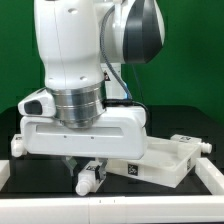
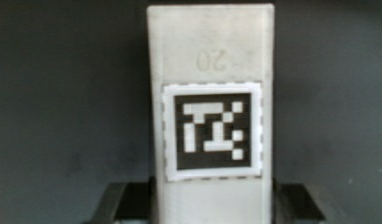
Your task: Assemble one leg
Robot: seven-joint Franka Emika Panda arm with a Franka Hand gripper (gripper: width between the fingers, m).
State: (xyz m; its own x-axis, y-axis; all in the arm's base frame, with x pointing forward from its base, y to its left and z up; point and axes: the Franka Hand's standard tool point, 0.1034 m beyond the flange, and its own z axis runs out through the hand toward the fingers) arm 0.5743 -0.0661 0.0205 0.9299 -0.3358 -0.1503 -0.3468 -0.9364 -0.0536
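1. Between the two dark fingers (image 2: 124, 200) of the claw (image 2: 209, 208) we see the small white plastic block-like leg (image 2: 209, 70). The fingers press on both its sides, pinching its near end.
2. The leg runs straight out from the claw. A black-and-white square tag (image 2: 211, 130) sits on its face, just past the fingertips.
3. In the exterior view, the claw (image 1: 88, 172) hangs low over the black table (image 1: 45, 190) with the leg (image 1: 91, 180) in its grip. We cannot tell whether the leg touches the table.
4. A large white tray-like plastic panel (image 1: 165, 160) lies just beside the claw, toward the exterior view's right.
5. A second small white tagged block (image 1: 190, 143) sits at the panel's far end, well apart from the claw. We cannot tell whether it is on the panel or behind it.
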